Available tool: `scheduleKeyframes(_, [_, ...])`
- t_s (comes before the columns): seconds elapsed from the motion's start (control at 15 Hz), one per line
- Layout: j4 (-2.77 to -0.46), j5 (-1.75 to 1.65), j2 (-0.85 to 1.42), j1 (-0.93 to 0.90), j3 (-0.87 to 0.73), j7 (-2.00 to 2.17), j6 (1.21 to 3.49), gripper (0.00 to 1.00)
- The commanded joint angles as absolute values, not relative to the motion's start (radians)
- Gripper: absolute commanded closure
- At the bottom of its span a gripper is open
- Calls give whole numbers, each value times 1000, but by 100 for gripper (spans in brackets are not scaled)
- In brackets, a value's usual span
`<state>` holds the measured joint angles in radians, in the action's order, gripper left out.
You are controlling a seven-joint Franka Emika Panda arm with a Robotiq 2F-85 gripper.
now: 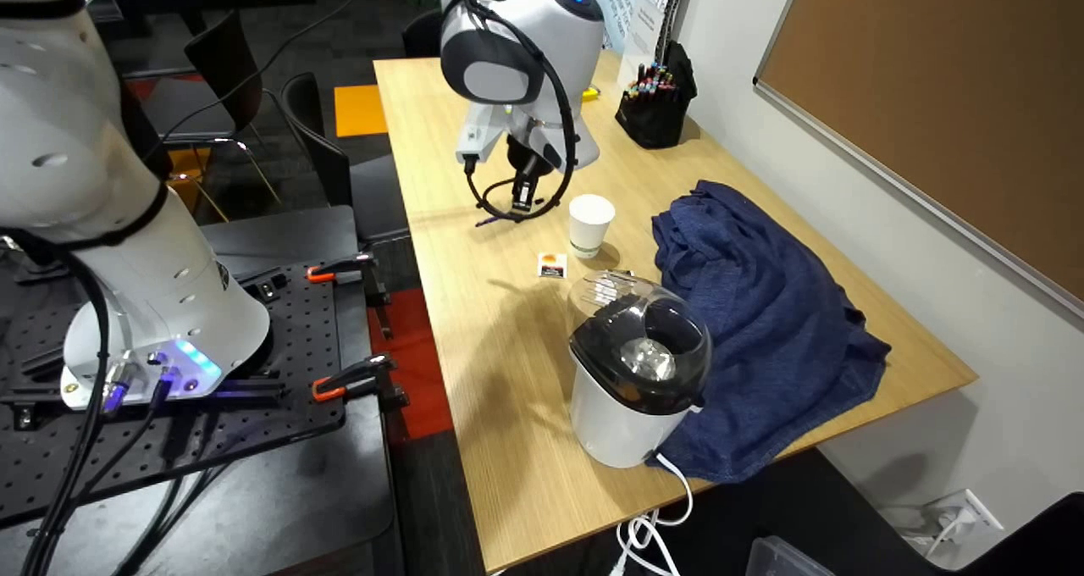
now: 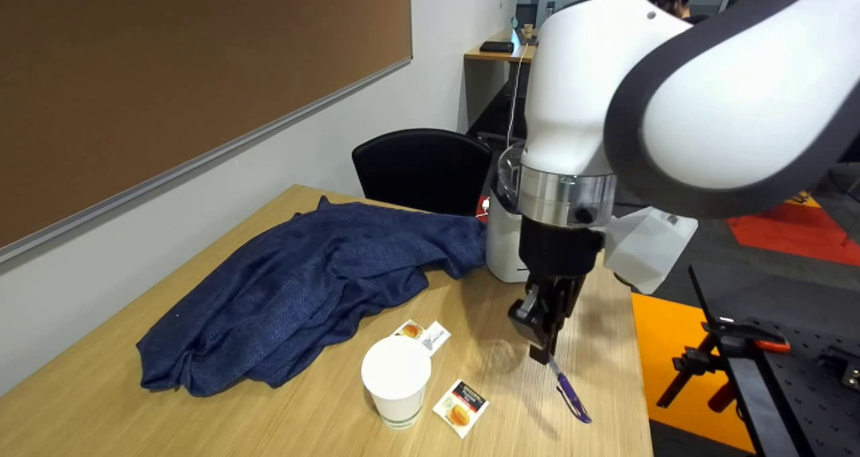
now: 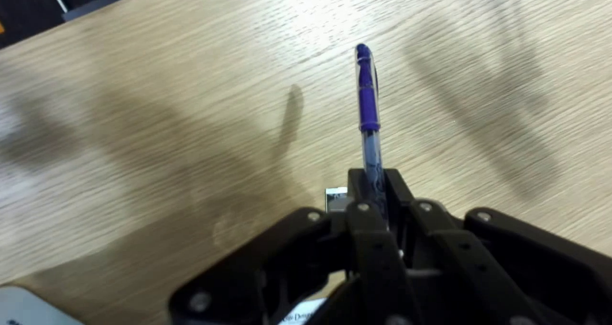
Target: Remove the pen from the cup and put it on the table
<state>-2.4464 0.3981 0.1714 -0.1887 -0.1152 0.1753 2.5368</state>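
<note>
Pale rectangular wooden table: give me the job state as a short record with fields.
held: slim purple-and-clear plastic pen
holder: black two-finger end effector, closed on pen
height: pen apparently raised above table; its shadow lies apart
source: round white paper cup, upright on table
nearby: crumpled dark blue fabric cloth; rounded white appliance, clear plastic top
remaining: pen not yet laid down

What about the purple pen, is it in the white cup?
No, in an exterior view the purple pen sticks out of the gripper, apart from the white cup.
</note>
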Motion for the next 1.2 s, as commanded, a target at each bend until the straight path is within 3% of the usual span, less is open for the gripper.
scheduleKeyframes(0.0, [-2340,436,310,-86,-43,193,2480,97])
scheduleKeyframes(0.93, [-2023,381,665,-21,-32,310,2234,97])
scheduleKeyframes(1.0, [-2013,381,670,-21,-32,317,2215,64])
scheduleKeyframes(1.13, [-2011,376,668,-30,-37,333,2199,56])
